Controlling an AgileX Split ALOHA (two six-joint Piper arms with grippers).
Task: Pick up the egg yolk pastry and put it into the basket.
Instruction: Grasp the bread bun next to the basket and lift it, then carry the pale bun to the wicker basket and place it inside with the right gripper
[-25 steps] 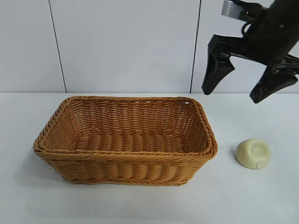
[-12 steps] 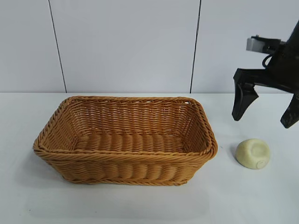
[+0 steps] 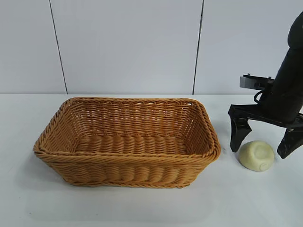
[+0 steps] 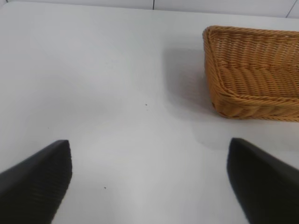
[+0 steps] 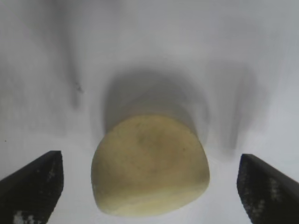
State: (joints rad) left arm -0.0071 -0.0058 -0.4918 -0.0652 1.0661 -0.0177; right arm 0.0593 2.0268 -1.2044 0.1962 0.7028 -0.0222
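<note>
The egg yolk pastry (image 3: 256,156), a small pale yellow dome with a shallow dent, lies on the white table right of the basket (image 3: 128,153). My right gripper (image 3: 258,151) has come down over it and stands open, one black finger (image 3: 236,135) on its basket side and the other on its far side. In the right wrist view the pastry (image 5: 149,172) sits between the fingers of the right gripper (image 5: 148,161), with a gap on each side. My left gripper (image 4: 149,145) is open over bare table, away from the basket (image 4: 252,70), and is out of the exterior view.
The large golden-brown wicker basket is empty and takes up the table's middle and left. A pale panelled wall (image 3: 128,47) stands behind the table. Bare white tabletop (image 3: 142,208) runs along the front edge.
The right gripper has dropped from high above the table's right side and now straddles the pastry. The pastry, the basket and the left gripper have not moved.
</note>
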